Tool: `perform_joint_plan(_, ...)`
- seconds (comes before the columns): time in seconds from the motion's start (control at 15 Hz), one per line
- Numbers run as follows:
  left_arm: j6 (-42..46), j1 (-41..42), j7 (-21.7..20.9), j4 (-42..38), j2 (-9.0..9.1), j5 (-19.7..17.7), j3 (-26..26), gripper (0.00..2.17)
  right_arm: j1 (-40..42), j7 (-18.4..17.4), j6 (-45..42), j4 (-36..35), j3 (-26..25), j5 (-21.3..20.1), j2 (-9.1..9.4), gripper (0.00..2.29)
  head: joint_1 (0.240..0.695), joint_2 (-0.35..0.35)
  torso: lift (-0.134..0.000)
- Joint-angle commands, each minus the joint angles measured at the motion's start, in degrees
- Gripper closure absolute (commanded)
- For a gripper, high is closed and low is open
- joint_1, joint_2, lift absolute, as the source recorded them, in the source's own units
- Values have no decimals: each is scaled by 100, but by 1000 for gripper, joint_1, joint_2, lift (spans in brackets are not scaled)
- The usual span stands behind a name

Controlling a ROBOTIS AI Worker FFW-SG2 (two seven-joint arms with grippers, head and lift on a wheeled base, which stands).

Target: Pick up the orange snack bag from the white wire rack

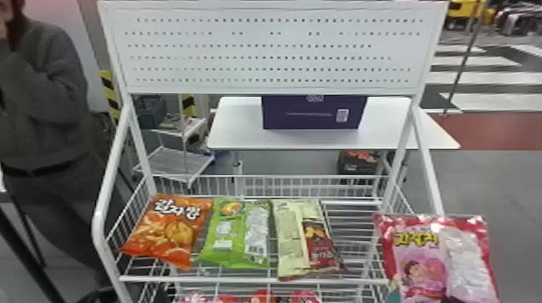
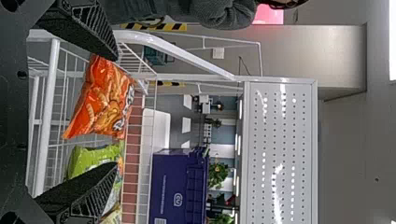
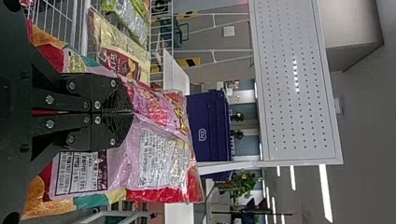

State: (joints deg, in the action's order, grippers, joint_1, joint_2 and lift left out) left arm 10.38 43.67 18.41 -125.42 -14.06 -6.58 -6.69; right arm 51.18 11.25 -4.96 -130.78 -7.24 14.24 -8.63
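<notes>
Behind the white wire rack [image 1: 226, 279], a purple box [image 1: 310, 115] is standing. The orange snack bag [image 1: 169, 229] is lying at the rack's left end, its long axis running roughly front to back — ahead of the nearer left gripper [image 2: 116, 111], whose fingers are spreading wide. The right gripper [image 3: 132, 112] is pinching a pink bag [image 3: 159, 144].

At the lower left of the head view, the orange snack bag [image 1: 171, 231] bears large white lettering with dark edges. The green bag [image 1: 209, 252] at bottom centre has blocks of fine print and a barcode; right of it, the cream-and-maroon bag [image 1: 288, 250] carries pale lettering on its maroon part. At the lower right, the pink bag [image 1: 419, 258] shows yellow lettering. The purple box [image 1: 282, 115], upper centre, has a pale emblem, a line of small print and a white label
</notes>
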Motion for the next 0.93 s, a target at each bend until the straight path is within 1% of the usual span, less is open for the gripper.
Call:
perform_joint_plan(0.0, 2, 2, 4, 0, 0, 8, -8, 87, 6, 0, 0, 0, -5, 0, -7, 2253, 499, 0, 0)
perform_joint_plan(0.6, -15, -16, -5, 0, -18, 34, -60, 87, 23, 0, -18, -9, 3, 17, -25, 2250, 499, 0, 0)
perform_joint_plan(0.73, -15, -271, -57, 220, -9, 34, -87, 87, 23, 0, -18, -9, 3, 17, -25, 2250, 499, 0, 0)
perform_joint_plan(0.87, -455, -965, -242, 703, 44, -54, -201, 87, 23, 0, -18, -9, 21, 17, -25, 2250, 499, 0, 0)
